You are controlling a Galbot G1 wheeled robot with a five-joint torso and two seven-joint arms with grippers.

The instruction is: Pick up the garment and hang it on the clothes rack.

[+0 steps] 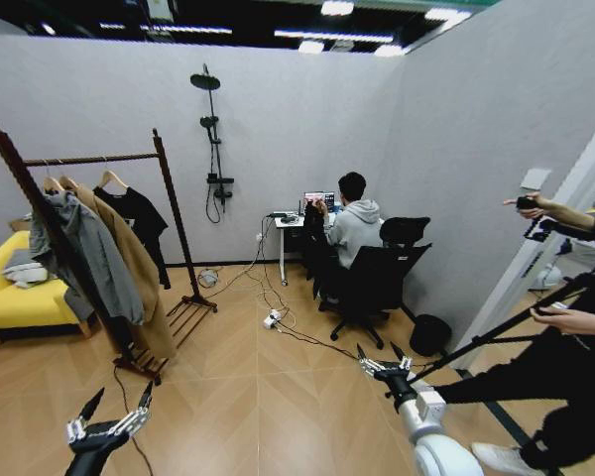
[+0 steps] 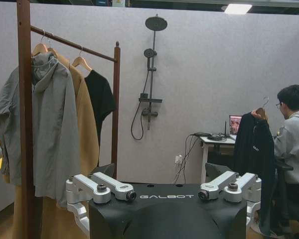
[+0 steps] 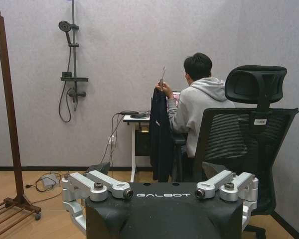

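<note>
The clothes rack [image 1: 99,159] stands at the left, dark reddish-brown [image 2: 116,99], with one upright [image 3: 10,109] seen from the right wrist. The garment [image 1: 139,218], a black short-sleeved top [image 2: 99,97] on a light wooden hanger, hangs at the bar's far end beside a tan coat [image 2: 87,129] and a grey hooded jacket [image 2: 50,124]. My left gripper [image 1: 119,397] is open and empty, low in front of me, well short of the rack [image 2: 167,195]. My right gripper [image 1: 379,355] is also open and empty [image 3: 162,193].
A seated person at the desk holds up another dark garment [image 2: 254,149] [image 3: 159,134] on a hanger. A black office chair [image 1: 372,283], floor cables [image 1: 273,317], a black bin [image 1: 429,335], a yellow sofa [image 1: 20,297] and a shower stand [image 1: 213,149] surround the wooden floor.
</note>
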